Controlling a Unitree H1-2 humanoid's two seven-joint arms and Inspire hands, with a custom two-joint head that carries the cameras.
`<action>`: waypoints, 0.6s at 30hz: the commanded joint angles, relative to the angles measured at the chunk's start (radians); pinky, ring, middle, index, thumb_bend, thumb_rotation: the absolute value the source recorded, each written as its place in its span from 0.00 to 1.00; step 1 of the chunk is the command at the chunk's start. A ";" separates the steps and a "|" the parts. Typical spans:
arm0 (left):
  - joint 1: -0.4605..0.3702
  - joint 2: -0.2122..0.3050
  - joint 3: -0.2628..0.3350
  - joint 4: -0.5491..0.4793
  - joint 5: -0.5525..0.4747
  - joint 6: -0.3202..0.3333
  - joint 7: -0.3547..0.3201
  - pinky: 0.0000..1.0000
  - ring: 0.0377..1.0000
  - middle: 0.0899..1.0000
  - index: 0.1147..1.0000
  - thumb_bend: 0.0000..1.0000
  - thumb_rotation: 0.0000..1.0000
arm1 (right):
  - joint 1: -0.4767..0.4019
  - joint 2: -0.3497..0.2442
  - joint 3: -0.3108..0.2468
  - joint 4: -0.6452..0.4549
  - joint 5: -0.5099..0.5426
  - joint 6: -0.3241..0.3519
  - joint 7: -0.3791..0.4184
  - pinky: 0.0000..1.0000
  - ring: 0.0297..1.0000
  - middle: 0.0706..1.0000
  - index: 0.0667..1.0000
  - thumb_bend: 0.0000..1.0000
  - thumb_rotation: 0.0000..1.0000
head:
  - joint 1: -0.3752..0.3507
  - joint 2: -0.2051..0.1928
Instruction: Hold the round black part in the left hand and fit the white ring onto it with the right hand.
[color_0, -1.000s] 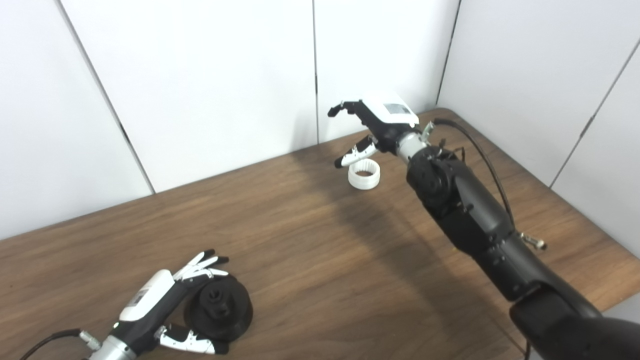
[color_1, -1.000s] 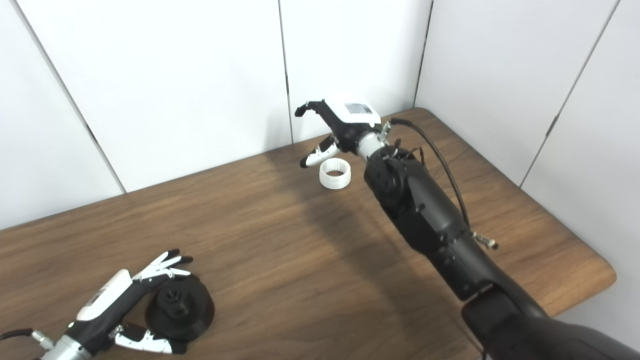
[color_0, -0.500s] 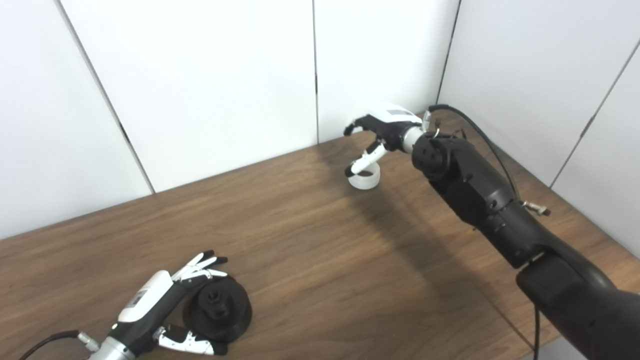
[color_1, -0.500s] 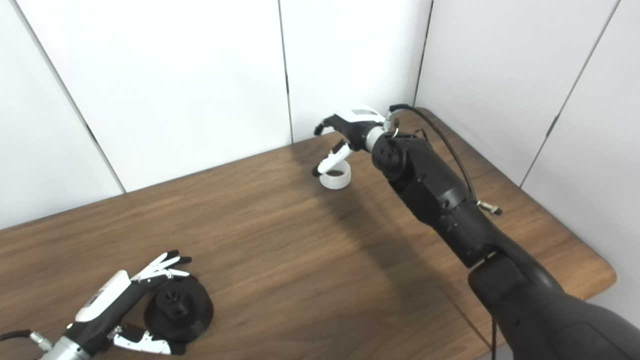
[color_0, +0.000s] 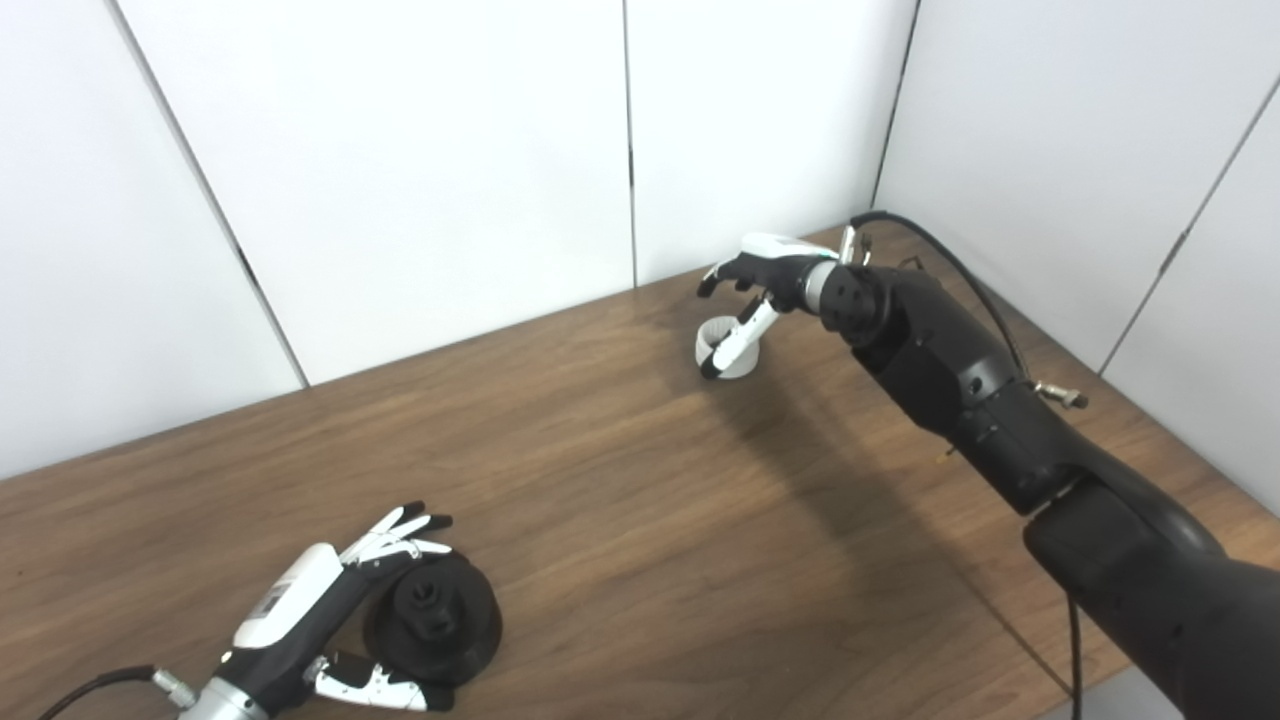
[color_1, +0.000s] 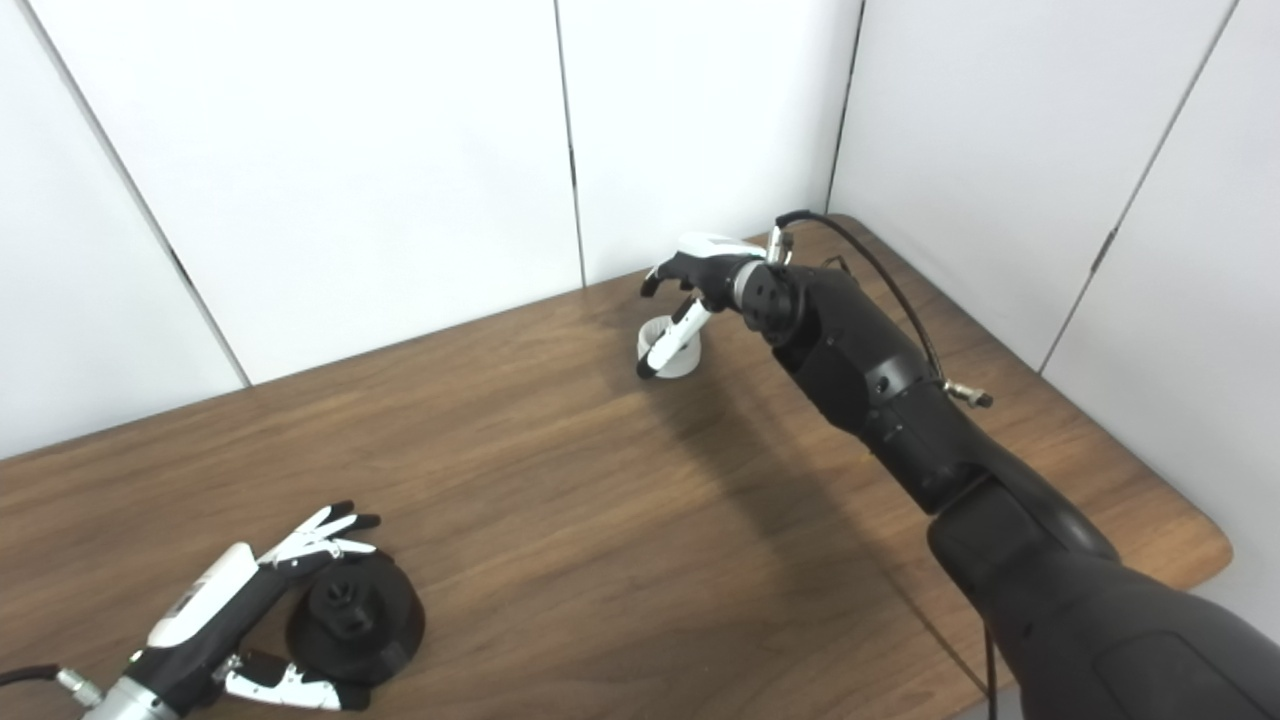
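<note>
The round black part (color_0: 435, 615) sits on the wooden table (color_0: 640, 500) at the near left. My left hand (color_0: 305, 625) is open and cupped around it, with straight fingers along its far left side and the thumb (color_0: 370, 688) at its near edge. The white ring (color_1: 686, 361) stands on the table at the far right. My right hand (color_0: 768, 278) is open and low over the ring. Its thumb (color_0: 735, 342) reaches down across the ring's front, and its curled fingers hang behind the ring. I cannot tell whether they touch it.
White wall panels (color_0: 450, 150) close off the table's far edge and right side, just behind the ring. The table's rounded right corner (color_1: 1205, 545) lies to the right of my right arm. A black cable (color_0: 960, 275) loops off the right forearm.
My right hand has dropped from above the ring down onto it, and its thumb has swung down across the ring's front. The ring, the left hand and the black part have stayed put.
</note>
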 joint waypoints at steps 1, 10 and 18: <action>0.053 0.053 -0.027 0.051 0.038 0.015 -0.066 0.91 1.00 0.92 0.42 0.52 0.07 | -0.071 -0.036 -0.002 -0.012 0.004 0.009 -0.002 0.77 0.92 0.97 0.85 1.00 0.37 | -0.001 0.001; 0.059 0.053 -0.021 0.041 0.035 0.015 -0.073 0.94 1.00 0.91 0.42 0.52 0.07 | -0.075 -0.040 0.031 0.005 0.000 0.015 0.010 0.75 0.92 0.97 0.86 1.00 0.33 | 0.012 0.008; 0.062 0.049 -0.015 0.042 0.039 0.015 -0.079 0.96 1.00 0.92 0.42 0.52 0.07 | -0.067 -0.044 0.053 0.012 -0.007 0.010 0.001 0.76 0.89 0.95 0.78 0.98 0.24 | 0.012 0.008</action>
